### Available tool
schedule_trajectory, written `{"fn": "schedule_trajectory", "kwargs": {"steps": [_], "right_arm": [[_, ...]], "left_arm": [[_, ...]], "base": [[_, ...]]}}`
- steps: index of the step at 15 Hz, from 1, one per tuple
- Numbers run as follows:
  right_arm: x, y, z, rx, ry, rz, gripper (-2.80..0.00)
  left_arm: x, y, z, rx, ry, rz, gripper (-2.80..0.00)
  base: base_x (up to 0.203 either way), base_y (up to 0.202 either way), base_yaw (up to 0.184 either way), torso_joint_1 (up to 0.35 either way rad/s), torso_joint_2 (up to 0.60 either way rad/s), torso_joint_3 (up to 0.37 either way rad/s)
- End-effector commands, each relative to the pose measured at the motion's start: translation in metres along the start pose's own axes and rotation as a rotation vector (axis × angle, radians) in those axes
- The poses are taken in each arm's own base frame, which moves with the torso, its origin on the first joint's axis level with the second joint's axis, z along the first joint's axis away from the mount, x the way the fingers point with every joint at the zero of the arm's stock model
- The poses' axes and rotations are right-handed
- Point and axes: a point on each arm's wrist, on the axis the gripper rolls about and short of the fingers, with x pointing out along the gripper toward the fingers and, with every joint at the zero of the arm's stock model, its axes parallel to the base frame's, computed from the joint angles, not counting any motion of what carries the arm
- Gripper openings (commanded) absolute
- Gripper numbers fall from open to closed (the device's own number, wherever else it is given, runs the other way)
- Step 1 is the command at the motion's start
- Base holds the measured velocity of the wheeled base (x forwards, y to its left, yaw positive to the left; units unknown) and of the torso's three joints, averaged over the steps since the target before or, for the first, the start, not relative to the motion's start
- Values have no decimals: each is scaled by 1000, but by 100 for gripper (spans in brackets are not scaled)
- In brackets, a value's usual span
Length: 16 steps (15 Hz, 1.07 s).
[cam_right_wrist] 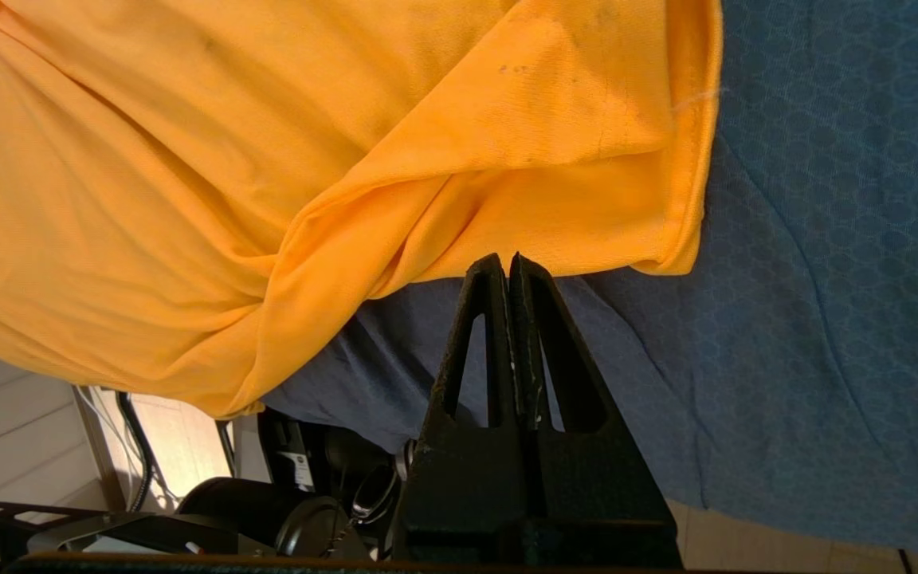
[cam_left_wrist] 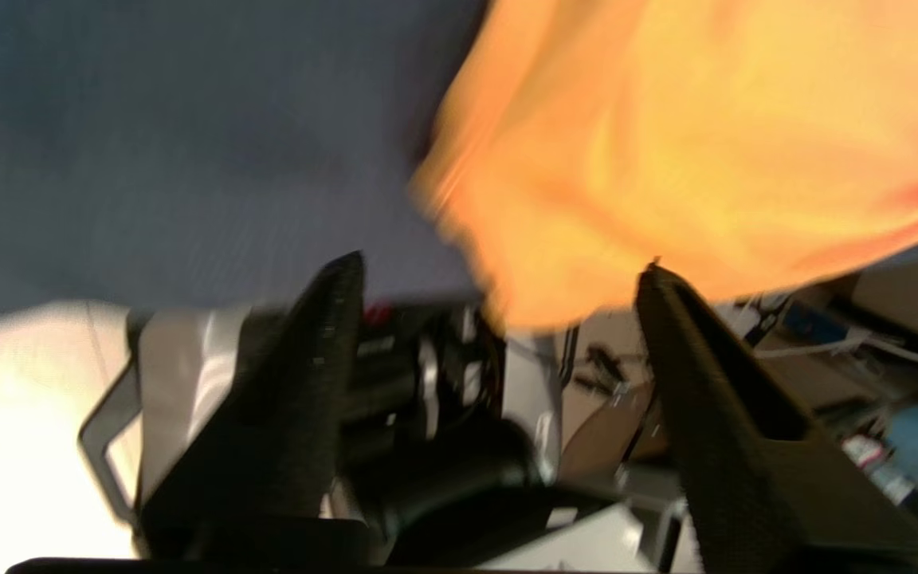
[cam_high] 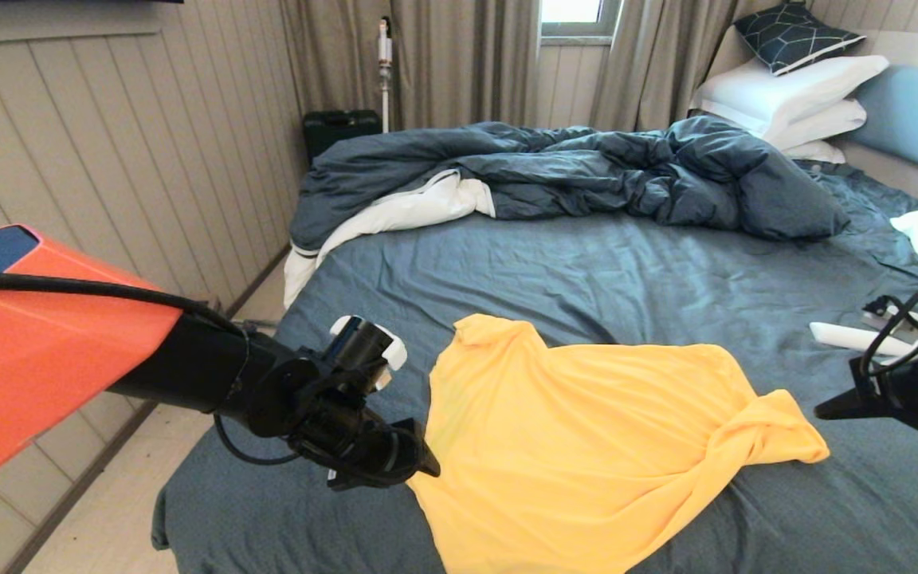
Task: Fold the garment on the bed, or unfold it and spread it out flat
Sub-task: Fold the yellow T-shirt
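The shirt (cam_high: 586, 446) lies on the near part of the bed (cam_high: 586, 271), partly spread, its near edge reaching the bed's front edge. Its body is fairly flat, one sleeve (cam_high: 491, 331) pokes out at the far left corner, and the right side is twisted into a thick fold ending in a loose flap (cam_high: 786, 434).

The left gripper (cam_high: 419, 466) hangs just beside the shirt's left edge, over the sheet. In the left wrist view its two fingers (cam_left_wrist: 323, 359) stand wide apart with nothing between them; the orange cloth (cam_left_wrist: 666, 159) lies just past the tips.

The right gripper (cam_high: 825, 410) sits just right of the twisted flap, its jaws pressed together and empty, the tips (cam_right_wrist: 507, 267) close to the flap's hem (cam_right_wrist: 690, 159) without gripping it.

Beyond the shirt lies bare sheet, then a rumpled duvet (cam_high: 586, 175) across the bed. Farthest from the shirt, white pillows (cam_high: 794, 100) are stacked against the headboard (cam_high: 917, 112).
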Motion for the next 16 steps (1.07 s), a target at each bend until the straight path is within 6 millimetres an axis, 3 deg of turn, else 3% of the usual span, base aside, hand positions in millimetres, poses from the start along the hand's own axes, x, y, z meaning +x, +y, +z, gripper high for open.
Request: {"fn": "schedule_trajectory", "kwargs": {"steps": [1, 4, 5, 9, 12, 16], "right_arm": [[3, -1, 0, 2, 7, 9, -280], [12, -5, 0, 12, 28, 17, -280], [13, -6, 1, 13, 30, 18, -280], [20, -12, 6, 17, 32, 24, -280], [24, -15, 10, 16, 32, 24, -280], [24, -15, 11, 15, 28, 23, -280]], "left_arm": [[-12, 1, -11, 3, 9, -4, 0], [-12, -13, -34, 56, 57, -16, 0], [-10, -18, -41, 75, 76, -17, -280], [16, -37, -64, 149, 155, -13, -280], [38, -38, -63, 149, 183, 10, -280], [40, -40, -58, 133, 154, 7, -280]], "base": [[0, 0, 0, 0, 0, 0], [0, 0, 0, 0, 0, 0], [0, 0, 0, 0, 0, 0], [0, 0, 0, 0, 0, 0], [0, 0, 0, 0, 0, 0], [0, 0, 0, 0, 0, 0]]}}
